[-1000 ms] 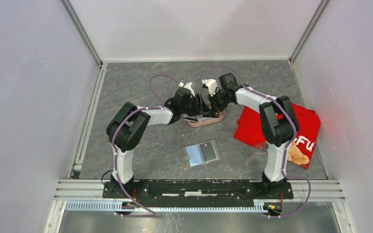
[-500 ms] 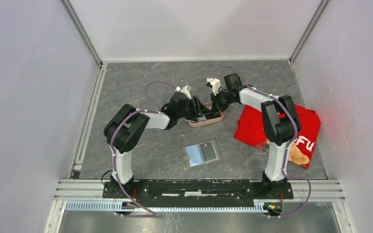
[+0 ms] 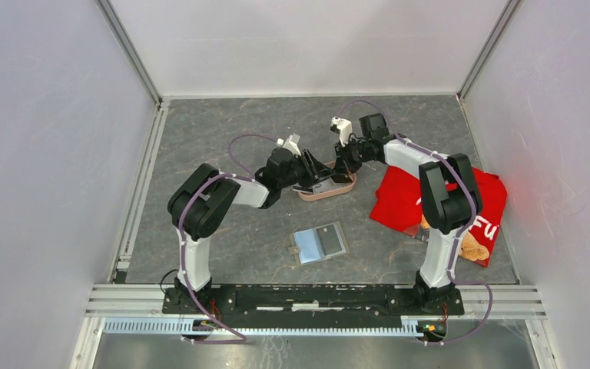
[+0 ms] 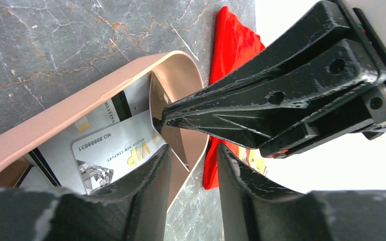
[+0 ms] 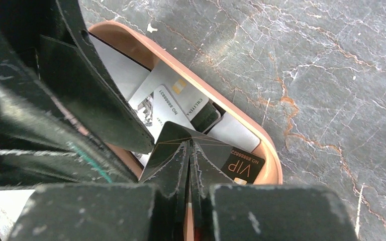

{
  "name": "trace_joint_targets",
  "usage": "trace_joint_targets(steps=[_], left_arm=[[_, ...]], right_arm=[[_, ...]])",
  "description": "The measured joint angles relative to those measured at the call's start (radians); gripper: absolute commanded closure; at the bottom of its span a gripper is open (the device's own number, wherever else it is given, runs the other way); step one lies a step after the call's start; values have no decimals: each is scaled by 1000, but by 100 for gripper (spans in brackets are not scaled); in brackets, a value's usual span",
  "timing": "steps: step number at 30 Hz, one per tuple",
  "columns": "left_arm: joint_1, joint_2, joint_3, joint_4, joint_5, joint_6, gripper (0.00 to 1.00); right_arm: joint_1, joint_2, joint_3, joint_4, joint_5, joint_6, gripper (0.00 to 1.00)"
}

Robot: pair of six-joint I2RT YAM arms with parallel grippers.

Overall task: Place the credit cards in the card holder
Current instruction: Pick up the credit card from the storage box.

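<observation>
Several credit cards lie in a pink oval tray [image 3: 338,190]. Among them are a silvery VIP card [image 4: 111,149] and a black VIP card [image 5: 241,163]; the black one stands tilted against the tray's end wall. My right gripper [image 5: 188,145] is shut, its tips touching the black card's raised edge. My left gripper [image 4: 193,165] is open; its fingers straddle the tray's end rim and the tilted card's lower edge. The card holder [image 3: 319,244] lies open and flat on the table nearer the bases, away from both grippers.
A red cloth [image 3: 438,204] with a small plush toy [image 3: 470,246] lies right of the tray, close to the right arm. The red cloth [image 4: 231,45] also shows behind the tray's end. Enclosure walls ring the grey stone-look table [image 3: 223,146].
My left gripper has stayed at the tray and its jaws have narrowed. My right gripper has turned slightly, still shut.
</observation>
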Motion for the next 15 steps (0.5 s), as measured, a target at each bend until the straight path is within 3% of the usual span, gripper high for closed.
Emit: trace_joint_targets(steps=[4, 15], left_arm=[[0, 24, -8, 50, -4, -46, 62], [-2, 66, -39, 177, -74, -151, 59]], right_arm=[[-7, -13, -11, 16, -24, 6, 93], [-16, -17, -17, 29, -50, 20, 92]])
